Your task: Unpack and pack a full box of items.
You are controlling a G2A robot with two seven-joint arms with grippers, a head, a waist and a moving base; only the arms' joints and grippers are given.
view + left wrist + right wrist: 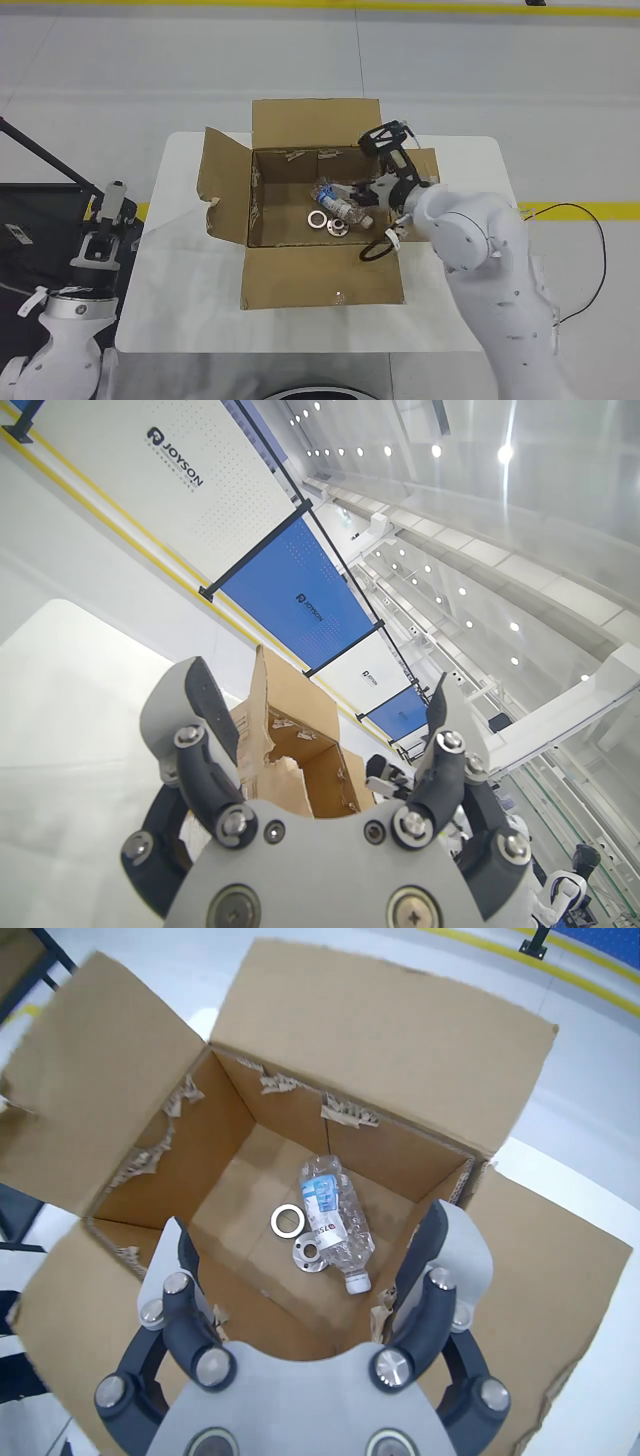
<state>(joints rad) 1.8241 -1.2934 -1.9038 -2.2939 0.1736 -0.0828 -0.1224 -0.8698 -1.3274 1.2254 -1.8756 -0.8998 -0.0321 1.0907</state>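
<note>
Tabletop (pixel 200 300), white, under open cardboard box (pixel 315 275); pale floor (pixel 150 70), yellow lines (pixel 625 209) beyond.

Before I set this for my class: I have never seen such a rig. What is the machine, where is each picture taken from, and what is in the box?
This is a two-armed robot working at a white table. The top picture looks down from a camera above its arms. The other two come from cameras on its left and right wrists.

On the table stands an open brown cardboard box. On its floor lies a clear plastic bottle with a white cap, on its side. Next to the bottle are a flat silver metal ring and a silver metal flange with a centre hole.

The right tool hangs open above the box, holding nothing. The left tool, also open and empty, is off the table's edge, away from the box.
</note>
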